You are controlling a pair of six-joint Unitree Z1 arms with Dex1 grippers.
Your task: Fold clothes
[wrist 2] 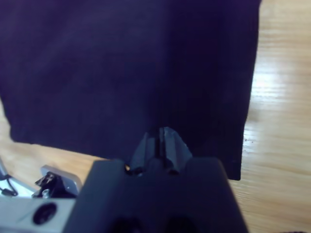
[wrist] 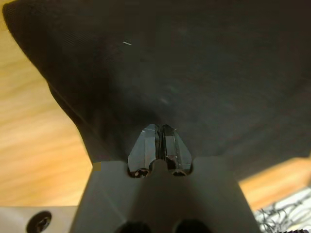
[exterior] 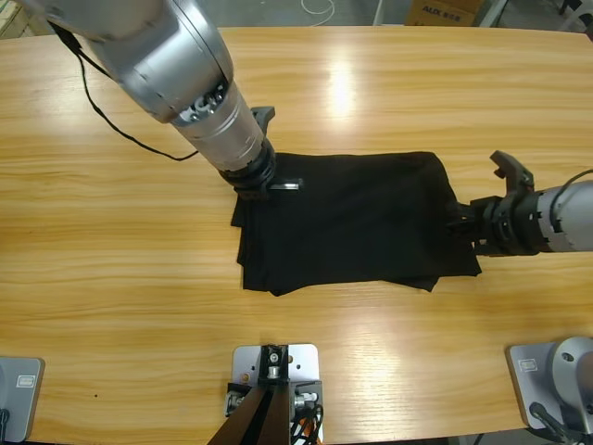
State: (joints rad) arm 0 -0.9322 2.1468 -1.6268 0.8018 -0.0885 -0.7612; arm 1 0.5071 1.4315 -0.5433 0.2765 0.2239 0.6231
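Wooden table point(exterior: 389, 83) is carrying the black polo shirt point(exterior: 357, 218), lying mid-table as a folded rectangle, probably with folds remaining. Left gripper point(wrist: 159, 141) is showing jaws together over its edge. Right gripper point(wrist 2: 158, 143) is likewise pressing jaws together at the opposite edge.

Bright overhead light floods the long glossy wooden table point(exterior: 389, 74), throwing a white glare patch near its far middle. The black knit polo shirt point(exterior: 352, 218) swallows detail and reads almost flat. Both wrist views are soft, wood grain blurred, close jaws out of focus.
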